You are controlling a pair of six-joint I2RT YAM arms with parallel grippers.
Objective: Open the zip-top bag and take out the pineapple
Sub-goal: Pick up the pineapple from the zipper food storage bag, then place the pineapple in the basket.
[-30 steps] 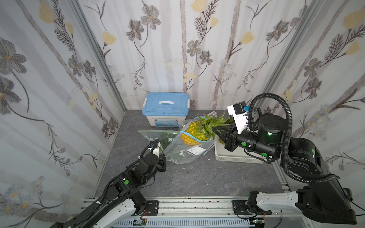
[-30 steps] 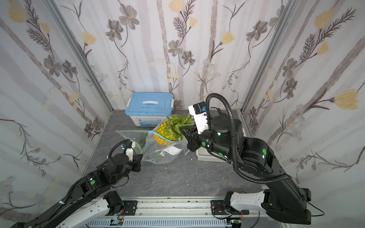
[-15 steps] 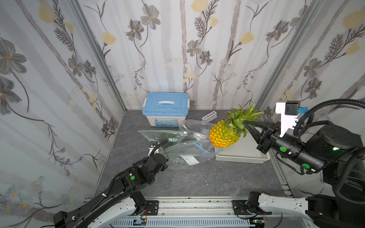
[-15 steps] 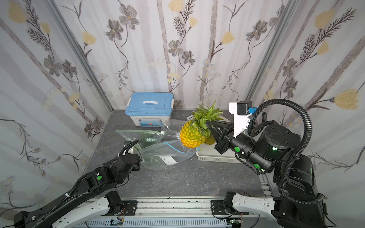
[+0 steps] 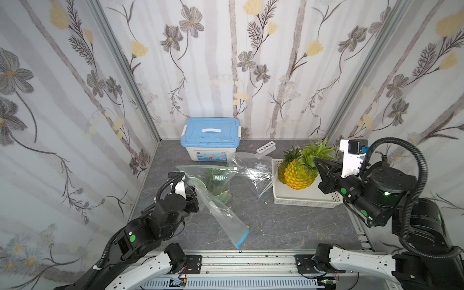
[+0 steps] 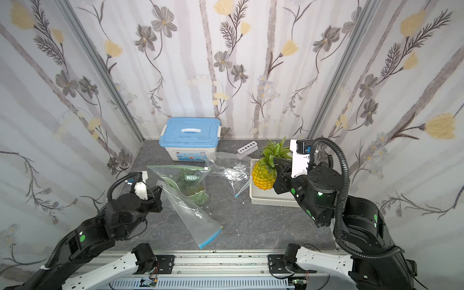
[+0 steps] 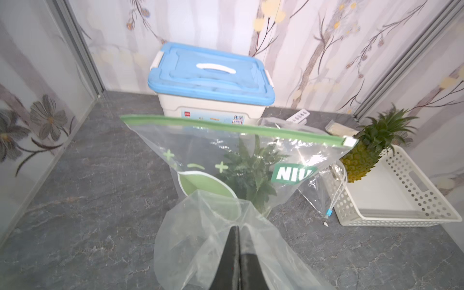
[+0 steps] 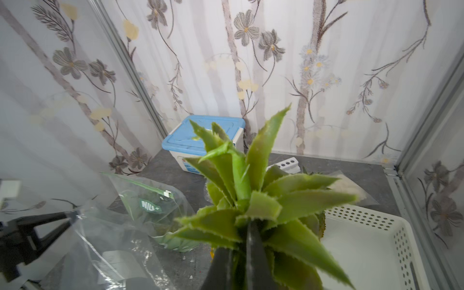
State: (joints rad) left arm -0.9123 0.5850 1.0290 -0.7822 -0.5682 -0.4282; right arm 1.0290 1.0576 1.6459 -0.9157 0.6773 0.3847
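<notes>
The yellow pineapple (image 5: 300, 177) (image 6: 263, 175) is out of the bag and hangs by its green crown (image 8: 251, 190) over the white basket (image 5: 301, 202) at the right. My right gripper (image 5: 315, 160) (image 8: 244, 226) is shut on the crown's base. The zip-top bag (image 5: 221, 213) (image 6: 193, 213) is clear with a blue zip and looks empty. It droops from my left gripper (image 5: 194, 198) (image 7: 238, 227), shut on a fold of the plastic (image 7: 200, 251), down to the table near the front edge.
A second pineapple (image 5: 283, 170) stands in the basket behind the held one. A green-zip bag (image 5: 216, 178) with a leafy plant and another clear bag (image 5: 251, 168) lie mid-table. A blue-lidded box (image 5: 211, 133) and a white holed block (image 5: 266, 147) sit at the back.
My right gripper pulled the pineapple out of the bag and carried it right and down over the basket. My left gripper drew back with the bag, which went slack.
</notes>
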